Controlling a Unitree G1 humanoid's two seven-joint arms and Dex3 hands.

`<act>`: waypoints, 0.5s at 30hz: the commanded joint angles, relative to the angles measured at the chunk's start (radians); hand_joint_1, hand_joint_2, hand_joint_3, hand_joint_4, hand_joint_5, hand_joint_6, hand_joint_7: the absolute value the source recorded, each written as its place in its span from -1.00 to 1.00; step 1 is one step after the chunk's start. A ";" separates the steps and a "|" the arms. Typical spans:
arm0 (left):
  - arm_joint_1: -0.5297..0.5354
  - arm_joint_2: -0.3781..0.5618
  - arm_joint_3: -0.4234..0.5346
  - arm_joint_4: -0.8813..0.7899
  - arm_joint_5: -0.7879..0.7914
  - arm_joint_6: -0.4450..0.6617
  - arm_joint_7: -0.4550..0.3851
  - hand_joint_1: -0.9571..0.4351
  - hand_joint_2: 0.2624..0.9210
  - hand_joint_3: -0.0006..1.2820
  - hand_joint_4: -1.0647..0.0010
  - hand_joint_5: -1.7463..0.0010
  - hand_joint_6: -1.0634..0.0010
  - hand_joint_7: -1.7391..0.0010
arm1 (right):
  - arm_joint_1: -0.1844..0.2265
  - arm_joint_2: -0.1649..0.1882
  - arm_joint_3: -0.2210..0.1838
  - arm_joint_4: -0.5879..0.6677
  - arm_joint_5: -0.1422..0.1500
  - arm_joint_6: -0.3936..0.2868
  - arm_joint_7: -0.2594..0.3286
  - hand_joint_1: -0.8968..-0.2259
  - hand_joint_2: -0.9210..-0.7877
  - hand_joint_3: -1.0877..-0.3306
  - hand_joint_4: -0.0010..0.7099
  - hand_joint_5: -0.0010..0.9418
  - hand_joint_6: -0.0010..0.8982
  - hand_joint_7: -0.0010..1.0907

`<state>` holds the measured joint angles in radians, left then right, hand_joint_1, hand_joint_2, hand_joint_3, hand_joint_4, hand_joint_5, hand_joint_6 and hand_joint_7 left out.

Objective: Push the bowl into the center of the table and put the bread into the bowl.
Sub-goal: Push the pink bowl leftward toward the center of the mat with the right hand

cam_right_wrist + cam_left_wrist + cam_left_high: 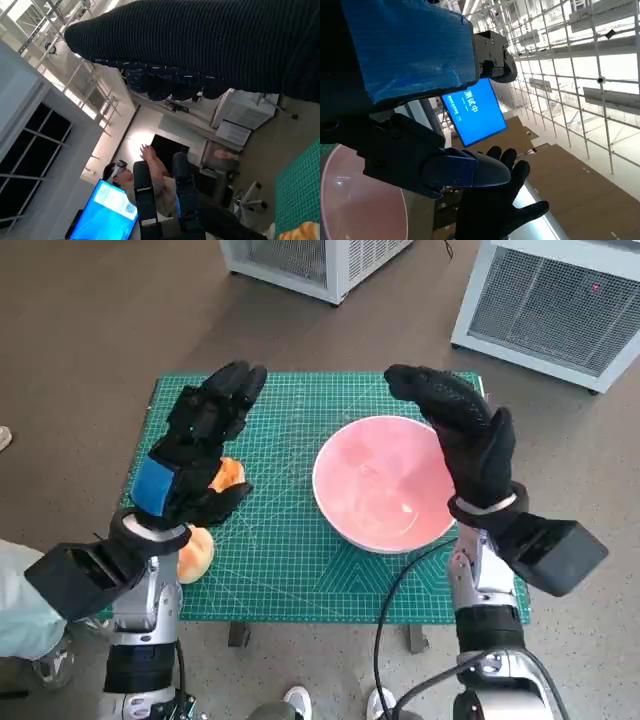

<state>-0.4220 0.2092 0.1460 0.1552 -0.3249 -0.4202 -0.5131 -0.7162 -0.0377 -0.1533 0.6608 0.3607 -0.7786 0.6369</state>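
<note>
Pink and glossy, the bowl [383,483] sits on the green cutting mat [280,550] right of the worktop's middle, and the right hand [462,435] in its knitted glove hovers over the bowl's right rim, fingers apart, holding nothing. Over on the mat's left edge lie the golden bread pieces, one bread roll [194,552] near the front edge and another bread piece [228,476] peeking out just behind it, half hidden under the left hand [198,450], which hangs above them with fingers spread and nothing in its grasp. Beyond the worktop, two white metal cabinets [545,302] stand on the brown floor [80,330].
</note>
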 commanded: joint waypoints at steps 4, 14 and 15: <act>-0.004 0.003 0.006 0.009 0.003 -0.016 0.004 -0.41 1.00 -0.50 0.59 0.99 0.87 0.43 | 0.031 -0.006 -0.008 0.003 0.022 0.020 0.016 -0.47 -1.00 -0.02 -0.54 -0.99 -1.00 0.00; -0.004 0.002 0.006 0.014 0.010 -0.026 0.010 -0.41 1.00 -0.50 0.58 0.99 0.86 0.43 | 0.006 -0.039 -0.059 0.102 0.022 -0.037 0.003 -0.46 -1.00 -0.02 -0.53 -0.99 -1.00 0.00; -0.005 0.002 0.006 0.015 0.010 -0.027 0.010 -0.42 1.00 -0.50 0.58 0.99 0.86 0.43 | -0.001 -0.042 -0.068 0.124 0.020 -0.049 -0.003 -0.44 -1.00 -0.03 -0.52 -0.99 -1.00 0.00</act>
<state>-0.4220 0.2090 0.1478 0.1687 -0.3195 -0.4313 -0.5087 -0.7170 -0.0620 -0.1920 0.7169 0.3822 -0.8016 0.6492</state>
